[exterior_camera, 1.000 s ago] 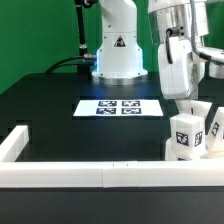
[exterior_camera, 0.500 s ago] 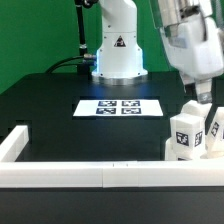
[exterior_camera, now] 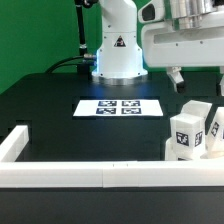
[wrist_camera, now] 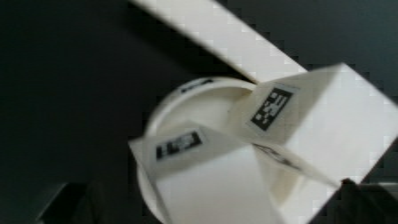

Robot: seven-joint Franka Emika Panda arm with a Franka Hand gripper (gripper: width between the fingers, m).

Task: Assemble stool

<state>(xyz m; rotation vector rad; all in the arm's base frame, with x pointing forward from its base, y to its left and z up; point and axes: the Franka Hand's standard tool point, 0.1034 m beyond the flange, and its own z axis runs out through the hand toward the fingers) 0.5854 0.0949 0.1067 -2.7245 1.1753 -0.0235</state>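
Observation:
The stool's white legs stand grouped at the exterior view's right, the front leg (exterior_camera: 187, 132) showing a square tag, another leg (exterior_camera: 214, 122) behind it. My gripper (exterior_camera: 178, 77) hangs above them, apart from them and empty. In the wrist view, two tagged legs (wrist_camera: 317, 108) (wrist_camera: 185, 146) rest against the round seat disc (wrist_camera: 228, 190). My gripper (wrist_camera: 210, 212) is open, its fingertips (wrist_camera: 64, 206) spread wide to either side of the disc. The seat is partly hidden behind the legs in the exterior view.
The long white border rail (exterior_camera: 90, 175) runs along the table's front with a short arm at the exterior view's left (exterior_camera: 14, 143); it also crosses the wrist view (wrist_camera: 217, 36). The marker board (exterior_camera: 120, 107) lies mid-table. The robot base (exterior_camera: 118, 55) stands behind.
My gripper has risen from right above the legs to well over them, and the wrist has turned so the hand now lies across the exterior view.

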